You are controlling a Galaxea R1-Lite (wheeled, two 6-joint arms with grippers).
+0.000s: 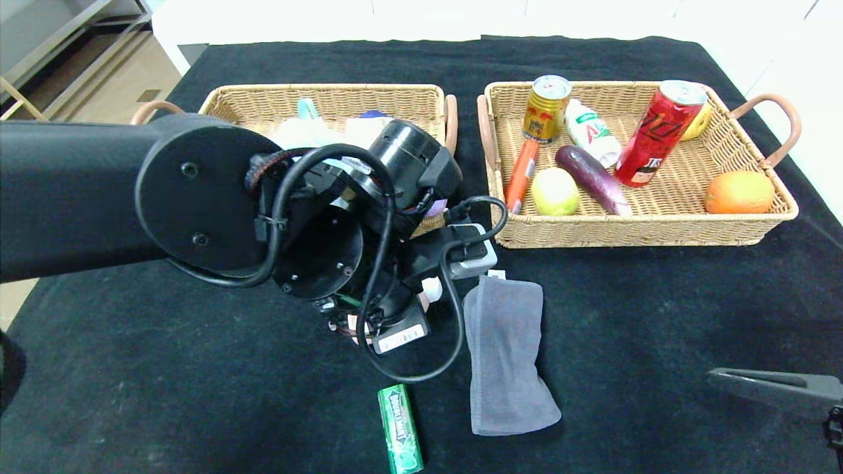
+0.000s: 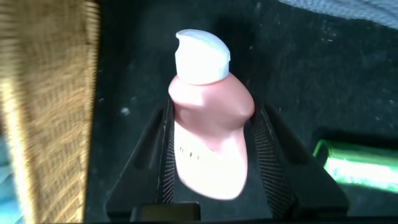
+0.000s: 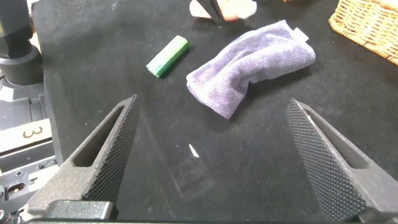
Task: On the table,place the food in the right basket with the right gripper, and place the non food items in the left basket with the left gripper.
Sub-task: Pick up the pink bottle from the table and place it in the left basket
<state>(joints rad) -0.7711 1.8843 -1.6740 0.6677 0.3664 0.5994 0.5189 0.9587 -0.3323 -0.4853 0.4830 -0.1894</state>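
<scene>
Towel [image 1: 506, 355] on the table [image 1: 658, 342], gum pack [image 1: 400, 429] just left, baskets [image 1: 639, 224] behind.

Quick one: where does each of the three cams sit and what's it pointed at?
Head view: on the head, looking forward and down at the table; left arm fills the left side, right gripper at the lower right edge.
Left wrist view: on the left wrist, looking along the left gripper, shut on the pink bottle.
Right wrist view: on the right wrist, looking past the open right gripper across the table.
Shared: all three show the green gum pack; the head and right wrist views share the grey towel.
</scene>
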